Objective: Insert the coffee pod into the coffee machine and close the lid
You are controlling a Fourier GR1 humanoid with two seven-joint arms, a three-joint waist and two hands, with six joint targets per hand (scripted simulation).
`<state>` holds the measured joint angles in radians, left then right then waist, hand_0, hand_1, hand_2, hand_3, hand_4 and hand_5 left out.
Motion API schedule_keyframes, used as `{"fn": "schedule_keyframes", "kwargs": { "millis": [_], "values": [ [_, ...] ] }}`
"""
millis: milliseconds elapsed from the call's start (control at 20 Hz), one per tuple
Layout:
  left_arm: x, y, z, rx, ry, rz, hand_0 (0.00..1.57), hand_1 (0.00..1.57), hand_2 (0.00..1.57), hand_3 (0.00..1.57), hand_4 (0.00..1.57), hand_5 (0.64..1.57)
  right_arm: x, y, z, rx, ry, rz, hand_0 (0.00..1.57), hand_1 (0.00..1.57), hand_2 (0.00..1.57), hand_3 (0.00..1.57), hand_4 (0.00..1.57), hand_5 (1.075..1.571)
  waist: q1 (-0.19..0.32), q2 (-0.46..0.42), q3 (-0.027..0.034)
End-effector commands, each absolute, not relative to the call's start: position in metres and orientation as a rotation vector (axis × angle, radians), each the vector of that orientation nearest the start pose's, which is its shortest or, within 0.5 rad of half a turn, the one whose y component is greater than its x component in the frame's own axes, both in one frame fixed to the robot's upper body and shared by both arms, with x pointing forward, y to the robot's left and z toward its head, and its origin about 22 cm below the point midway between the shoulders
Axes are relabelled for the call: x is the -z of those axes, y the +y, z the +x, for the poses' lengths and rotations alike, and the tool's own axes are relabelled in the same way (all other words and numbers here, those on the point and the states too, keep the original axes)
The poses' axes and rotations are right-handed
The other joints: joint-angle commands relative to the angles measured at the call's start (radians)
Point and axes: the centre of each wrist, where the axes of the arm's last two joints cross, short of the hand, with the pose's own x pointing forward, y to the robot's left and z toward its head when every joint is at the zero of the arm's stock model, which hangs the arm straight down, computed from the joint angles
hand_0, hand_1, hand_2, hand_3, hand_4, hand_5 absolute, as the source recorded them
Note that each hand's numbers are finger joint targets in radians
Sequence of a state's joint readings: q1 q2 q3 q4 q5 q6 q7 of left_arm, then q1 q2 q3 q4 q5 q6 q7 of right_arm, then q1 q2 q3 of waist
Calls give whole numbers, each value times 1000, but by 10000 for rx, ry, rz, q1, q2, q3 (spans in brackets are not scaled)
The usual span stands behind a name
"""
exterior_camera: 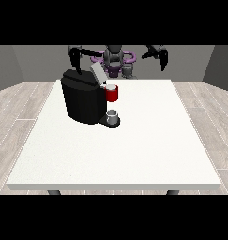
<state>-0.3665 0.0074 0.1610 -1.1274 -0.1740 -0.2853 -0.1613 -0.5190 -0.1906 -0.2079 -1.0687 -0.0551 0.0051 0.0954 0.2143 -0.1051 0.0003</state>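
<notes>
A black coffee machine [82, 101] stands on the white table [115, 150], left of centre. Its grey lid [97, 73] is tilted up and open. The red front part [112, 93] of the machine shows a light round top, probably the pod seat; I cannot tell whether a pod lies in it. A small grey cup [112, 116] sits on the machine's base. The hand at the view's left [76, 61] hangs above the machine's back edge, touching nothing. The hand at the view's right [162, 58] is raised far to the right, away from the machine.
The robot's torso [115, 60] stands behind the table's far edge. Wooden floor surrounds the table. White tabletop stretches in front of and to the right of the machine.
</notes>
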Motion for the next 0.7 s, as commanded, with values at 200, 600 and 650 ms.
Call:
{"fn": "schedule_keyframes", "kwargs": {
  "millis": [200, 600, 650],
  "values": [
    [-17, 245, 318, 2917, -16694, -943, 0, 0, 0, 0, 374, 1571, -59, -237, 383, -1052, -15284, -206, 0, 0, 0, 0, 0, 1571, -421, 737, -2],
    [-43, 252, 315, 2793, -16978, -463, 0, 0, 0, 0, 376, 1571, -76, -229, 398, -1398, -15803, -361, 0, 0, 0, 0, 0, 1571, -452, 1342, -1],
    [-23, 250, 300, 2877, -16923, -723, 0, 0, 0, 0, 368, 1571, -82, -217, 402, -1280, -15781, -412, 0, 0, 0, 0, 79, 1571, -183, 1199, -2]
  ]
}}
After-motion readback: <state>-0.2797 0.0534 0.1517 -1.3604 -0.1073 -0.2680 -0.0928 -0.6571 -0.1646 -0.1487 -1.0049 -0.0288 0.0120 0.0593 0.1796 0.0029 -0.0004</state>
